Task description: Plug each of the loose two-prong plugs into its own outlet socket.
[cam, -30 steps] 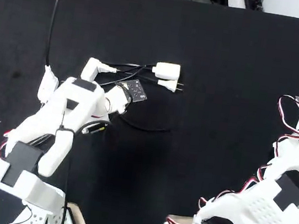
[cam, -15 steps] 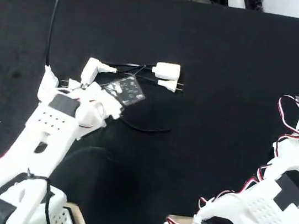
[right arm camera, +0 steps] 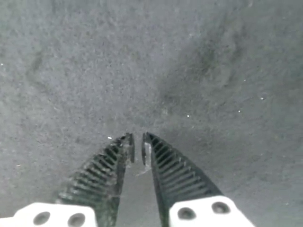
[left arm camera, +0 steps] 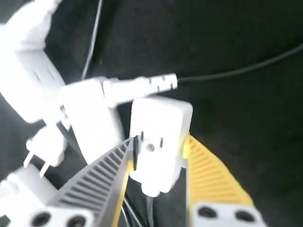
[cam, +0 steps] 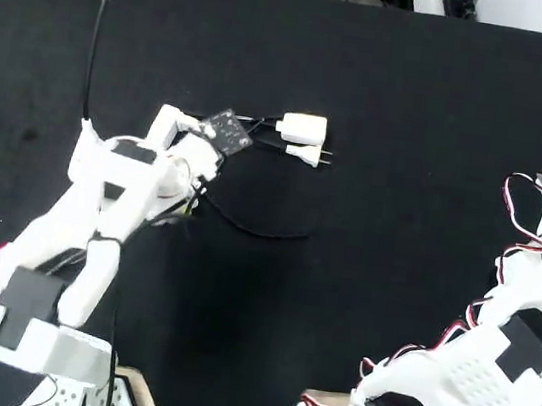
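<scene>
Since half a second ago the left gripper [cam: 222, 132] has moved up the frame onto the white cluster left of centre. Its fingers straddle a socket [left arm camera: 162, 117]. A loose plug [cam: 304, 153] lies just to the right. The right gripper [right arm camera: 137, 142], fingers nearly touching and holding nothing, has stayed at the right edge. From above, the arm hides the socket.

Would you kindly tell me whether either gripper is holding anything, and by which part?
The left gripper is open around the white socket block, not holding it. The right gripper is shut, holding nothing.
</scene>
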You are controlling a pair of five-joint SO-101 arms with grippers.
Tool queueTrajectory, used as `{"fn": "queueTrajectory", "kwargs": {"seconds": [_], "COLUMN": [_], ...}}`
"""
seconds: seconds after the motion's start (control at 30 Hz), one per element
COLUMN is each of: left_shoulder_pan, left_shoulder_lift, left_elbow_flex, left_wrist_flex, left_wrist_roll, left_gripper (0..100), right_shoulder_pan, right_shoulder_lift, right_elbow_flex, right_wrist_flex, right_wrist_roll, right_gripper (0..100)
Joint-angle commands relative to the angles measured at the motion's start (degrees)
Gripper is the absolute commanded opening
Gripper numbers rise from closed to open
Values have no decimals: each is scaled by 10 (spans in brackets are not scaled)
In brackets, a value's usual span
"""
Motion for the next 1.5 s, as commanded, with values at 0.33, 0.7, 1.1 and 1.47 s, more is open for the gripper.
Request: {"fn": "queueTrajectory", "kwargs": {"seconds": [0.33,0.7,1.1,1.47], "left_shoulder_pan": [-13,-15,169,240], "left_shoulder_lift": [40,151,-117,-141], "left_elbow_flex": [-67,-201,-14,58], "left_wrist_flex": [29,149,269,200], "left_wrist_roll": [-47,-44,11,111], "left_gripper": [170,91,30,31], "right_shoulder_pan": [-5,-2,-2,-7], "right_shoulder_lift": [-2,-2,-2,-2], "right_elbow_flex": [-3,-3,-3,-1], "right_wrist_flex": [-6,-6,-16,-14], "right_wrist_roll": [-2,-2,-2,-2], "right_gripper": [40,40,40,40]}}
